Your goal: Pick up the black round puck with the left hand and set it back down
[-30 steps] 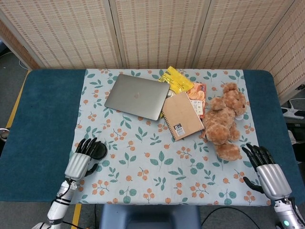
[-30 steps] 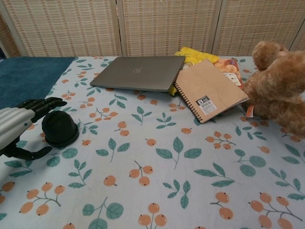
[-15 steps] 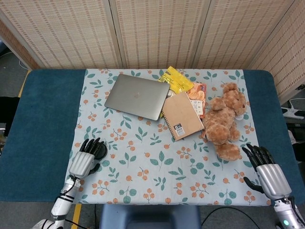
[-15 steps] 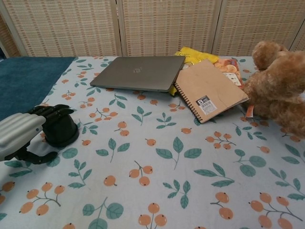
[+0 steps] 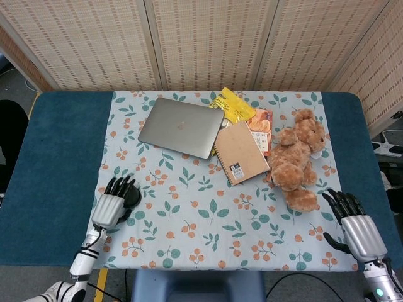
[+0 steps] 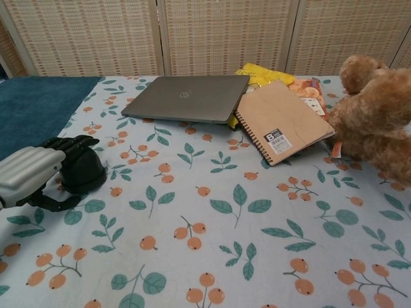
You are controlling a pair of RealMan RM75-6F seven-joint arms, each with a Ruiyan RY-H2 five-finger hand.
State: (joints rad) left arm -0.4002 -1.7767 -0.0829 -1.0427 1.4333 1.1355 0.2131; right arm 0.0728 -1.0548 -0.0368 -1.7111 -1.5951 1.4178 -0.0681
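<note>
One black puck (image 6: 85,172), one laptop (image 5: 182,127), one notebook (image 5: 240,151), one teddy bear (image 5: 298,159), one yellow packet (image 5: 233,104), one orange packet (image 5: 260,126), all lying on the floral cloth (image 5: 208,207) covering the surface. The puck is sitting at the cloth's left edge, under the left hand (image 6: 35,174), whose fingers (image 6: 72,145) are curling over its top and near side, touching it. Real grip or not, cannot tell. Right hand (image 5: 354,224) is held above the table near the right edge, fingers spread, grasping nothing.
</note>
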